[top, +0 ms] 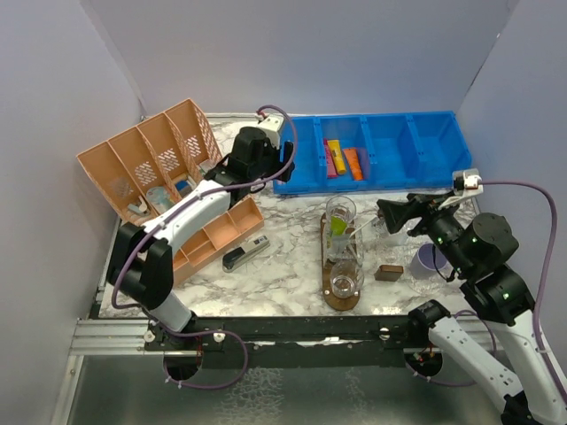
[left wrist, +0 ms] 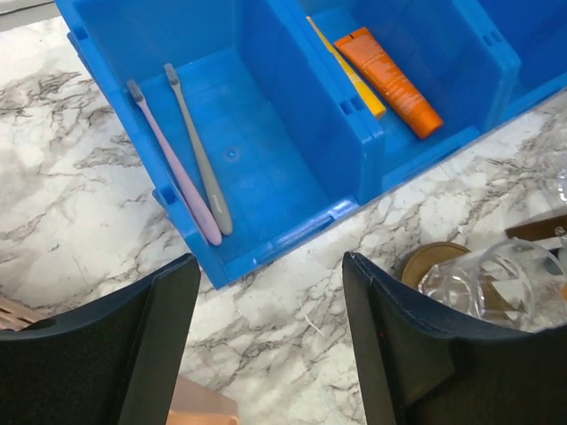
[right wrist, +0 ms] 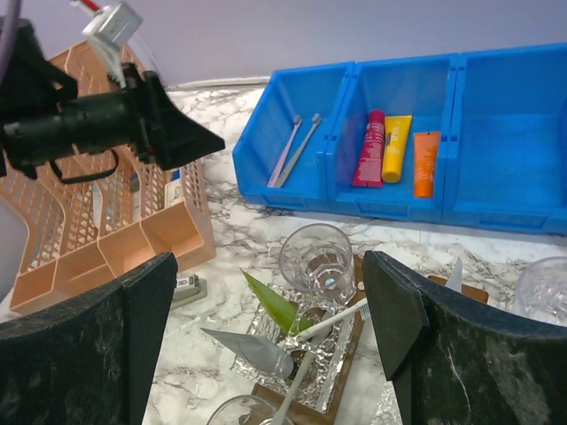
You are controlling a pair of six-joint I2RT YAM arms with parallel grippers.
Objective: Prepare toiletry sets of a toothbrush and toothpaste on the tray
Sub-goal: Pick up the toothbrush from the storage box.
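My left claw [left wrist: 268, 266] hangs open and empty near the pink toothbrush [left wrist: 173, 164]: light, thin, probably slippery; I'd pinch its handle mid-length.

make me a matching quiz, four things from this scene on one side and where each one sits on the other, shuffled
Things:
1. pink toothbrush
2. orange tube
3. lime green tube
4. purple cup

Places:
A. in a clear tumbler on the tray
B. on the table, right of the tray
C. in the blue bin, beside a grey toothbrush
D. in the blue bin, beside a yellow tube

Pairs: 1-C; 2-D; 3-A; 4-B
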